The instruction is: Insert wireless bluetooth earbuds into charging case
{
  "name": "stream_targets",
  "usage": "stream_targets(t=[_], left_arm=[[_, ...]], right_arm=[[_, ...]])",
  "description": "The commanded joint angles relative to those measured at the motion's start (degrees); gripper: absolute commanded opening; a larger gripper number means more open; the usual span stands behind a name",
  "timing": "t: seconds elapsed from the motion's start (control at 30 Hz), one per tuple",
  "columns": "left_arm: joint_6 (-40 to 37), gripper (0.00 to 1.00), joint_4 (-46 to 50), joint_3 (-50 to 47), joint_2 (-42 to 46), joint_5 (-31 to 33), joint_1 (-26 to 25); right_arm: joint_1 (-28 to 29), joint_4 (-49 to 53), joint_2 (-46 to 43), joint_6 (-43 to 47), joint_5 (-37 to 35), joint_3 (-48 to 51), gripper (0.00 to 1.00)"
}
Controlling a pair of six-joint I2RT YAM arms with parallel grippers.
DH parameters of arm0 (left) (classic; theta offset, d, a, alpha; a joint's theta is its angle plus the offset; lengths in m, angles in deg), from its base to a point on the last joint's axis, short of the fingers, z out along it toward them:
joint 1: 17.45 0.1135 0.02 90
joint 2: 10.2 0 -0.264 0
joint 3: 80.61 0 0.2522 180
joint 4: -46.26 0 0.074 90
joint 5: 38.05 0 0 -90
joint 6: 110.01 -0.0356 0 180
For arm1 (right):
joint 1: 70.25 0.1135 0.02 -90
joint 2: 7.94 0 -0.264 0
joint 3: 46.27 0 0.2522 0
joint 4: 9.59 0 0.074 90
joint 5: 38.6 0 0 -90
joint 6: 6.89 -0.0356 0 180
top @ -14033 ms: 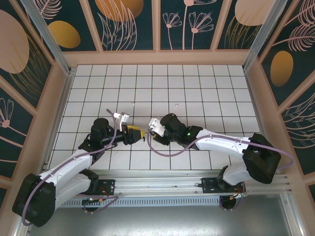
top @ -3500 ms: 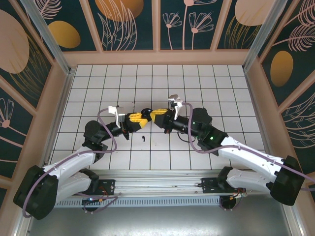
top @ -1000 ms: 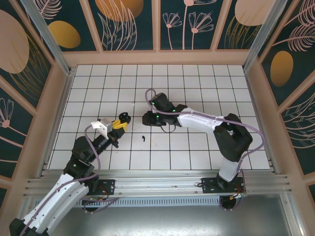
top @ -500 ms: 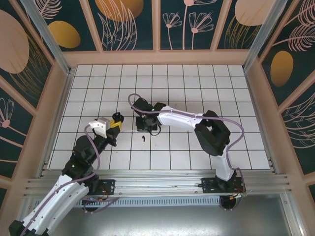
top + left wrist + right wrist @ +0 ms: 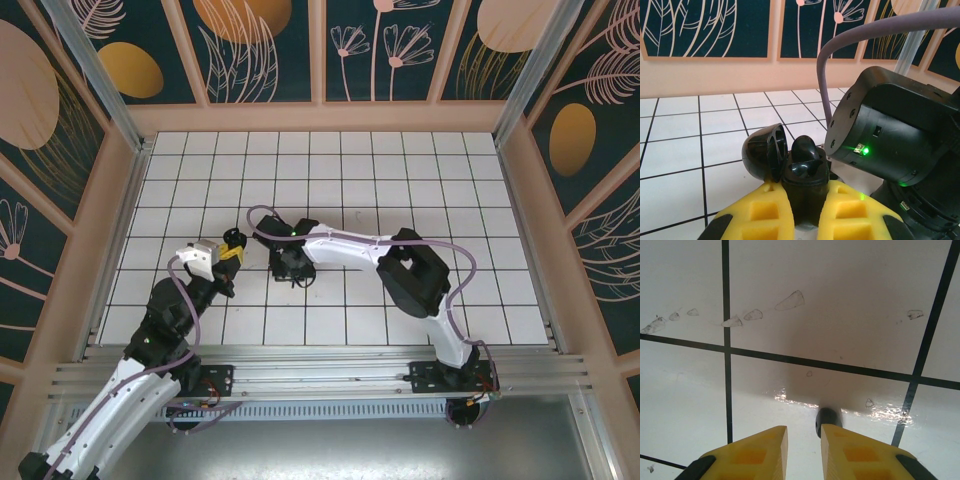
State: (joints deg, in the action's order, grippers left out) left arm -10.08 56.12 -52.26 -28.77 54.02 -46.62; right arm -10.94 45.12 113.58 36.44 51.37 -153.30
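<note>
The black charging case (image 5: 805,192) stands upright with its lid (image 5: 762,155) flipped open to the left, and my left gripper (image 5: 805,190) is shut on its body. One black earbud (image 5: 806,150) sits in the case's top. In the top view the case (image 5: 234,239) is held left of centre by the left gripper (image 5: 228,257). My right gripper (image 5: 291,268) points down at the floor just right of it. Its yellow fingers (image 5: 760,447) stand a little apart in the right wrist view, the right gripper (image 5: 804,432) open. A second black earbud (image 5: 828,419) lies on the tile at the right fingertip's inner edge.
The right arm's dark wrist housing (image 5: 890,145) with a green light sits very close to the case on its right. White tiled floor (image 5: 400,170) stretches behind both arms, walled by the pink frame (image 5: 320,117).
The right arm has swung left and lowered its gripper onto the spot where the loose black earbud lay. The left arm keeps the open case almost still.
</note>
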Motion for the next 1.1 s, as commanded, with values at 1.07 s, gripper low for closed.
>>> stream_targets(t=[1.07], left_arm=[[1.24,0.00,-0.23,0.54,1.54,-0.04,0.08]], right_arm=[[1.36,7.39,5.22,0.07,-4.10,-5.25,0.23]])
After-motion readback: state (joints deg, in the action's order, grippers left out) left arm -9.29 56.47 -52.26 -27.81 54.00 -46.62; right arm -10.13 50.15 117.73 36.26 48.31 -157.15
